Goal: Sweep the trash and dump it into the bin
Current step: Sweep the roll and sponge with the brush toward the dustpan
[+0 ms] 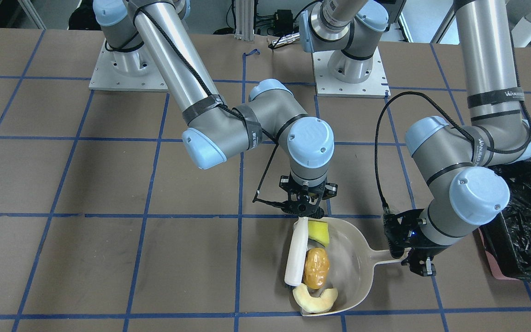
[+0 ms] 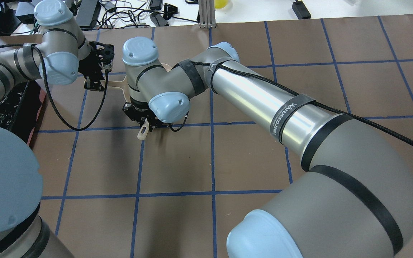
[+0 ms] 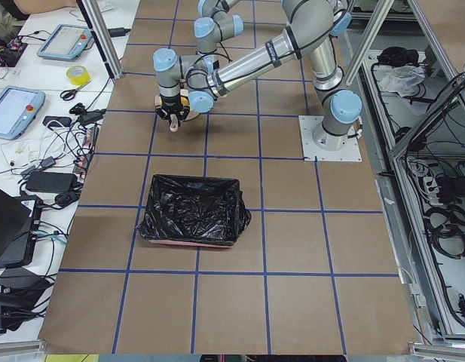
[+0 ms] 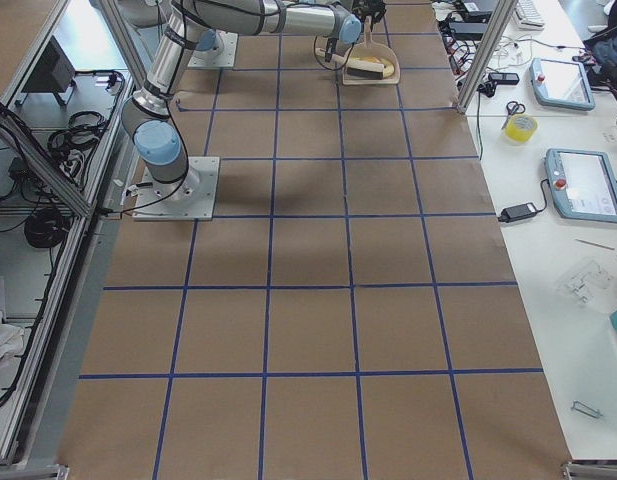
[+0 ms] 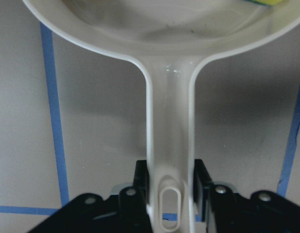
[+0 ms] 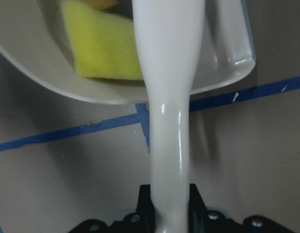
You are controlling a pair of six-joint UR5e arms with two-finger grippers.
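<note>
Now the left tool (image 1: 407,259), closed on the pan (image 1: 360,258) by its handle, is holding it above the worktop (image 1: 109,258) while the right tool (image 1: 306,206), clamped on the brush (image 1: 296,251), is barring the pan's mouth so the trash (image 1: 316,268) is lying inside, near the bin (image 1: 526,221).

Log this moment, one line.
left end effector shut on dustpan | right end effector shut on brush | trash in dustpan

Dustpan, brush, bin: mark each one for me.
dustpan (image 1: 355,263): exterior front-facing view, bare inner floor.
brush (image 1: 296,253): exterior front-facing view, middle of its white back.
bin (image 1: 521,230): exterior front-facing view, black liner over the wall.
</note>
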